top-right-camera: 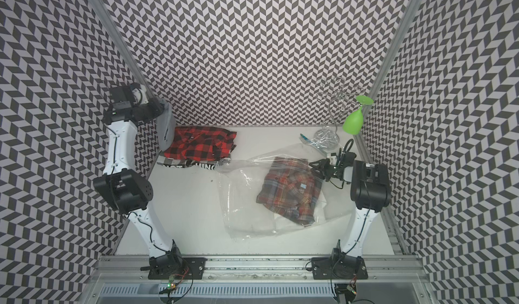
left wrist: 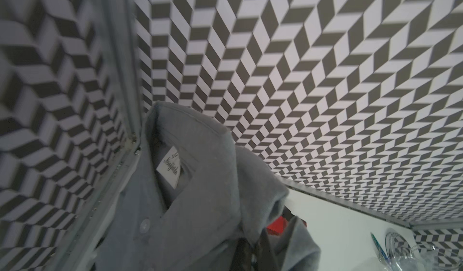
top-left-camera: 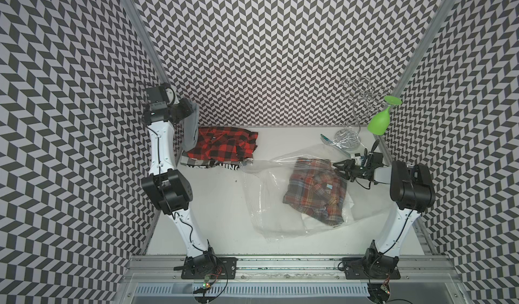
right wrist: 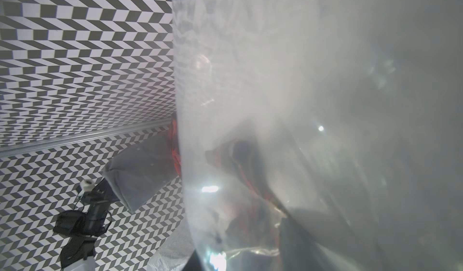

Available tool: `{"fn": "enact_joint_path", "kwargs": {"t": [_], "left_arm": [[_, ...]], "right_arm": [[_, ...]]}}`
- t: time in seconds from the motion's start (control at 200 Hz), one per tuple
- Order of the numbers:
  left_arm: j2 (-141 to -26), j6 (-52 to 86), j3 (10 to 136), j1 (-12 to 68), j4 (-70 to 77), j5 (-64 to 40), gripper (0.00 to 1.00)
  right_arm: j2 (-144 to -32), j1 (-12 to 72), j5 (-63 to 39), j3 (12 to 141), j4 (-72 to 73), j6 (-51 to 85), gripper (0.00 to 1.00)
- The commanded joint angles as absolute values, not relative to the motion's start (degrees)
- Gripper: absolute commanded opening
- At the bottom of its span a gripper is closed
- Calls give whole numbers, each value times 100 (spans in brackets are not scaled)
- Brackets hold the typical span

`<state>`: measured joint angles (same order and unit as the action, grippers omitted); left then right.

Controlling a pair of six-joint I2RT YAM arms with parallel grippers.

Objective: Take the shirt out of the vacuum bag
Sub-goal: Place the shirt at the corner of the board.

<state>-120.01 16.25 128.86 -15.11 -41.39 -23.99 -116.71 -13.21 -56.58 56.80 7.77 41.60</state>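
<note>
Hanging from the left gripper (left wrist: pixel 253 253), a grey shirt (top-left-camera: pixel 190 128) is lifted clear of the white table (top-left-camera: pixel 219 224) at its far left corner, close against the patterned wall. The left wrist view shows the collar, a white label and a button, with the dark claw pressed together on the cloth. Just right of the grey shirt, a red-and-black checked shirt (top-left-camera: pixel 222 145) lies bunched on the table. It sits on top of a black-and-white printed cloth (top-left-camera: pixel 213 166) whose letters show along the near edge.

Further right, the vacuum bag (top-left-camera: pixel 264 204) sprawls crinkled across the middle of the table, one corner reaching to the printed cloth. A folded multicolour plaid shirt (top-left-camera: pixel 317 193) is still inside it, towards the bag's right side.

The right gripper (top-left-camera: pixel 342 172) sits at that shirt's far right corner, its claw partly spread. Clear film fills most of the right wrist view, so whether the claw pinches any plastic cannot be told.

At the far right corner stands a wire glass rack (top-left-camera: pixel 355 111) with a green wine glass (top-left-camera: pixel 379 121) hung upside down.
</note>
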Motion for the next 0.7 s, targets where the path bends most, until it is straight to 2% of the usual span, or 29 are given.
{"fn": "enact_joint_path", "kwargs": {"t": [0.0, 0.305, 0.696], "left_arm": [[-12329, 1296, 13138, -1063, -4457, -2225, 0], [-12627, 1265, 12961, -207, -4317, -2239, 0], [-13086, 1721, 12563, 264, -3854, -2589, 1]], "right_arm": [[-12080, -1325, -4863, 5527, 255, 4165, 40], [-12120, -1329, -4857, 5534, 259, 4109, 40], [-12068, -1328, -4844, 5520, 233, 4059, 41]]}}
